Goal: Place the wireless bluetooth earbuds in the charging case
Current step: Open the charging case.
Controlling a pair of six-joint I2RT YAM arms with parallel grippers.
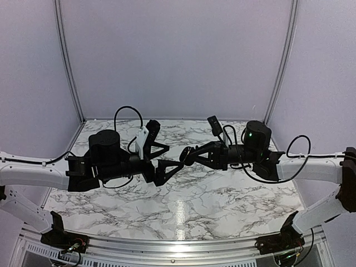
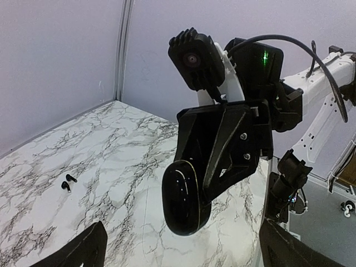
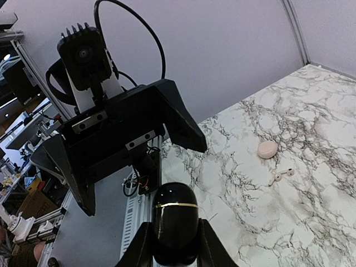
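I can read no words, numbers or brand marks anywhere. The black pod (image 3: 175, 208) gripped in my right pincer (image 3: 175, 225) carries only a thin gold line across it. Behind that pincer, a small green light (image 2: 265, 55) glows on my arm's housing.

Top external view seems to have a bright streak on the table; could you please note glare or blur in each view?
Top external view: a vertical glare streak whitens the marble table near the front. Left wrist view: the black rounded lump is sharp, with thin rim highlights. Right wrist view: the charging case is small but crisp.
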